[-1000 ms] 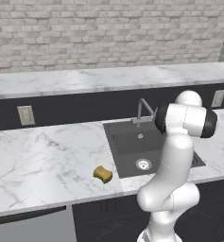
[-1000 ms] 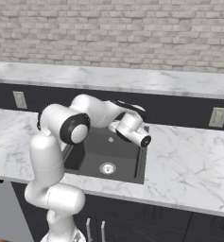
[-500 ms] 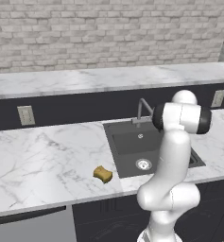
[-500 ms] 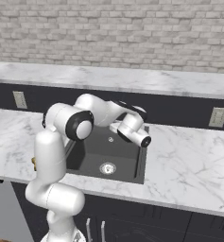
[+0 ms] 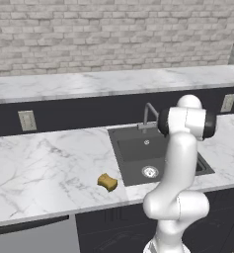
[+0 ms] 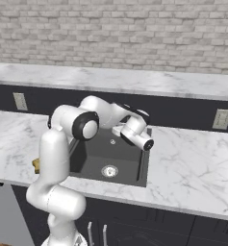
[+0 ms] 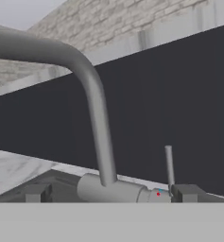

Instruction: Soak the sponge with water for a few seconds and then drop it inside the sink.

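The mustard-yellow sponge (image 5: 107, 182) lies on the marble counter, left of the dark sink (image 5: 137, 148), and it peeks out behind my arm (image 6: 36, 166). No water runs from the grey gooseneck faucet (image 5: 147, 112). My gripper (image 7: 112, 194) is open, with its two dark fingertips wide apart and nothing between them. It hovers over the sink's back edge, aimed at the faucet base (image 7: 114, 189) and its thin upright lever (image 7: 169, 165). The faucet neck (image 7: 97, 104) curves up close in front. My wrist (image 6: 134, 132) hangs above the basin (image 6: 94, 161).
The silver drain (image 5: 149, 172) sits in the basin floor. A dark backsplash with wall outlets (image 5: 27, 120) (image 6: 221, 118) runs behind the counter, below a raised marble ledge (image 6: 173, 81) and a brick wall. Marble counter stretches to both sides of the sink.
My arm's elbow has eased slightly toward the faucet. The sponge has stayed where it was.
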Robot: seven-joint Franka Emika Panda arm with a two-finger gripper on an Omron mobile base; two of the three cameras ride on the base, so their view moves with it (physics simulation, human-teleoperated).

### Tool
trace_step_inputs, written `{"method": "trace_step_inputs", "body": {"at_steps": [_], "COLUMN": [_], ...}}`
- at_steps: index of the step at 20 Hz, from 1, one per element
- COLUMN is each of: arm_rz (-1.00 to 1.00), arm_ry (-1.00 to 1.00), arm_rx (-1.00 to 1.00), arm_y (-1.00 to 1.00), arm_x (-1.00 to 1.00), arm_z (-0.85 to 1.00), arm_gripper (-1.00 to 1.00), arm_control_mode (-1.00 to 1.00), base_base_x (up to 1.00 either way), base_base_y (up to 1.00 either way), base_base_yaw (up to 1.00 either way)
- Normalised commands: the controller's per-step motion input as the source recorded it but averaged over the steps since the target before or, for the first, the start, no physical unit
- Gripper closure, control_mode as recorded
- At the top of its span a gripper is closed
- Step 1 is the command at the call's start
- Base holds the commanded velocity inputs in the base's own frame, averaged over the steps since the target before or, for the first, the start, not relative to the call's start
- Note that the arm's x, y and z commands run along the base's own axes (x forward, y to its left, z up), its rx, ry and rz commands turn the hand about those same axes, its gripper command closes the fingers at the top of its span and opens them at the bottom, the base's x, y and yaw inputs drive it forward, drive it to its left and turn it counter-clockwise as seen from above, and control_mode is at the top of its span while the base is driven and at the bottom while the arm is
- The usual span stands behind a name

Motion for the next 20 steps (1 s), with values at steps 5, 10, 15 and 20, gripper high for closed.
{"method": "trace_step_inputs", "body": {"at_steps": [5,10,15,20], "arm_rz": [0.01,0.01,0.0,0.0], "arm_ry": [0.0,0.0,0.0,0.0], "arm_rx": [0.0,0.0,0.0,0.0], "arm_y": [0.0,-0.03,-0.08,-0.13], "arm_x": [0.27,0.26,0.21,0.21], "arm_z": [-0.14,-0.12,-0.05,-0.02], "arm_gripper": [-1.0,-1.0,-1.0,-1.0], "arm_control_mode": [-1.0,-1.0,-1.0,-1.0], "base_base_x": [0.0,0.0,0.0,0.0], "base_base_y": [0.0,0.0,0.0,0.0], "base_base_yaw": [0.0,0.0,0.0,0.0]}}
